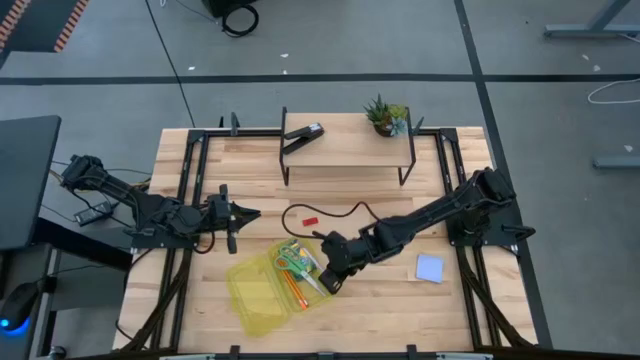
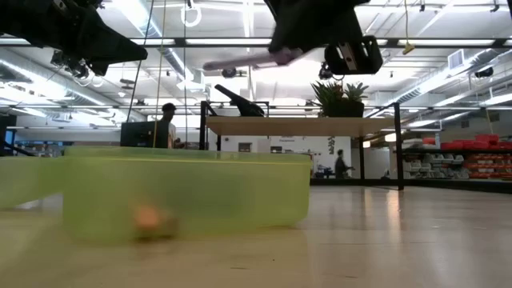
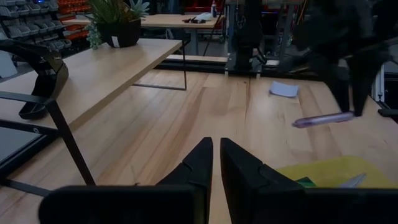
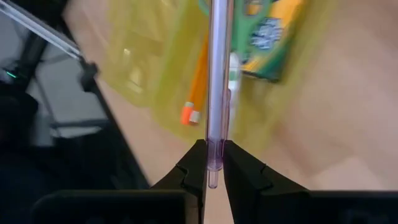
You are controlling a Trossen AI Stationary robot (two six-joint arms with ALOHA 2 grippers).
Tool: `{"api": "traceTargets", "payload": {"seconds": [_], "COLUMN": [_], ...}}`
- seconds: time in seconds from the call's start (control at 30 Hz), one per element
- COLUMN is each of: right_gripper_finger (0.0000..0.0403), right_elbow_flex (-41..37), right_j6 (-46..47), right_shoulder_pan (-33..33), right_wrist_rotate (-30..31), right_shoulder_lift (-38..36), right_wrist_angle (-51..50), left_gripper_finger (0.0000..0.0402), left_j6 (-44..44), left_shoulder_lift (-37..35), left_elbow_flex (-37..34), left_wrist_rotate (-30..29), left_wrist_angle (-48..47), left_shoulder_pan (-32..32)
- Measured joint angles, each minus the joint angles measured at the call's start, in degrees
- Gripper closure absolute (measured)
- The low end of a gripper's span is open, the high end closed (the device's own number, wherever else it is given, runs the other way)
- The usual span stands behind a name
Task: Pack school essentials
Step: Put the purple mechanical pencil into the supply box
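The right gripper (image 4: 214, 163) clamps a purple pen (image 4: 217, 74) above the yellow case (image 1: 262, 290). The left gripper (image 3: 216, 163), nearly closed, hangs empty over the worktop (image 1: 380, 300).

Your right pincer (image 4: 214, 163) grips the purple pen (image 4: 218, 81) above the yellow case (image 4: 158, 56), apparently over the orange pencil (image 4: 197, 81).

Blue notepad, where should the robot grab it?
Probably one edge, coming straight down: the pale blue notepad lies flat and thin on the table, nothing touching it. The right gripper is nearest but holds the purple pen; the left gripper waits farther off.
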Motion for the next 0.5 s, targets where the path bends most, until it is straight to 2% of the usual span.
{"api": "traceTargets", "payload": {"seconds": [0.3,0.5], "right_gripper_finger": [0.0352,0.0352], "right_elbow_flex": [0.02,-0.01], "right_j6": [13.10,17.71], "right_shoulder_pan": [3.64,5.14], "right_wrist_rotate": [2.66,3.12], "right_shoulder_lift": [3.38,7.15], "right_wrist_angle": [8.14,13.81], "left_gripper_finger": [0.0373,0.0364], "left_j6": [4.09,7.66], "left_shoulder_lift": [-0.05,0.71], "left_elbow_flex": [0.02,0.07], "left_wrist_rotate": [-0.03,-0.09], "left_wrist_angle": [1.21,3.28], "left_shoulder_pan": [0.02,0.03]}}
